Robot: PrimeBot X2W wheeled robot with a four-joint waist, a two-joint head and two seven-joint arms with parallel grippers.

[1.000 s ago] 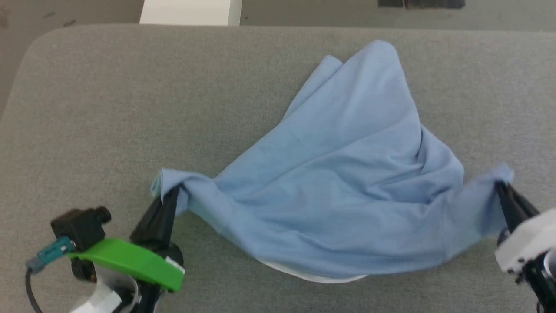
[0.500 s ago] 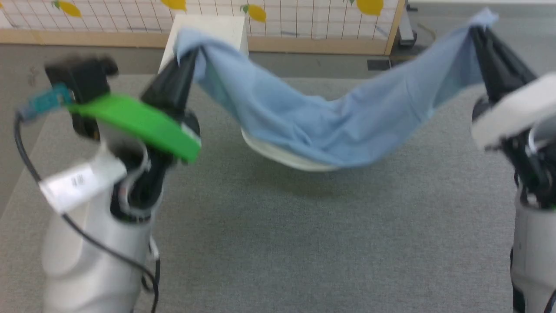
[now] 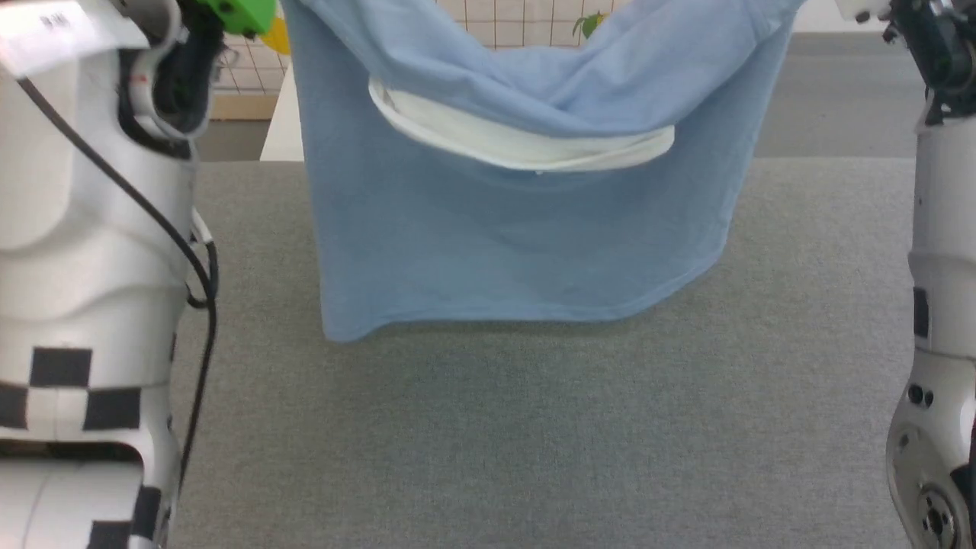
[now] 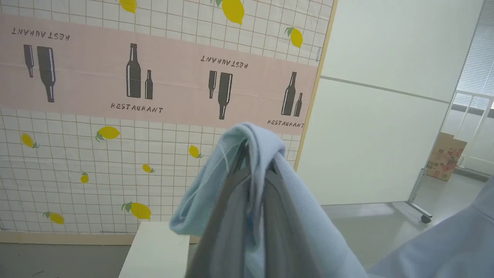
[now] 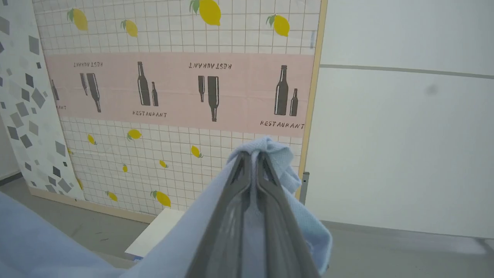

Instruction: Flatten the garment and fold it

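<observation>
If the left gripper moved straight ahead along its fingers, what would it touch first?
Apart from the garment it grips, nothing close lies ahead. The left gripper points at the lemon-print screen, near its pink band; that would likely come first, though its distance is unclear.

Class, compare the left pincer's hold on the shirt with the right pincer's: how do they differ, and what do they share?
The shirt drapes over the tip of the left pincer, hiding part of it; it also bunches over the right pincer's tip. The shirt hangs lower on the left pincer's side than on the right pincer's. Shared: both are shut on the shirt, holding it up over the table.
</observation>
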